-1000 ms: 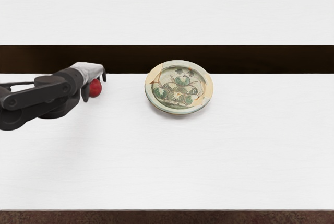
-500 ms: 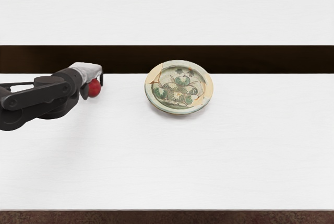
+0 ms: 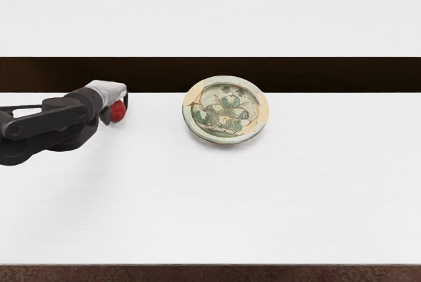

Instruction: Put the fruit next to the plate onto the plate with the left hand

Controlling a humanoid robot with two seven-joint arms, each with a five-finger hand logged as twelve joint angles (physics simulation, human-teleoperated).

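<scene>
Currently left hand (image 3: pixel 112 98) curled around red fruit (image 3: pixel 118 112), at 9 o'clock of plate (image 3: pixel 262 108), well apart. Risk: grip looks shallow; round fruit could slip mid-carry and roll off bench (image 3: pixel 210 196).

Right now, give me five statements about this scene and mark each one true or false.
1. The red fruit lies on the plate. False: it is left of the plate, apart from it.
2. The left robot hand is at the red fruit. True.
3. The plate is plain white. False: it bears a green pattern.
4. The plate holds nothing. True.
5. The table is white. True.
</scene>
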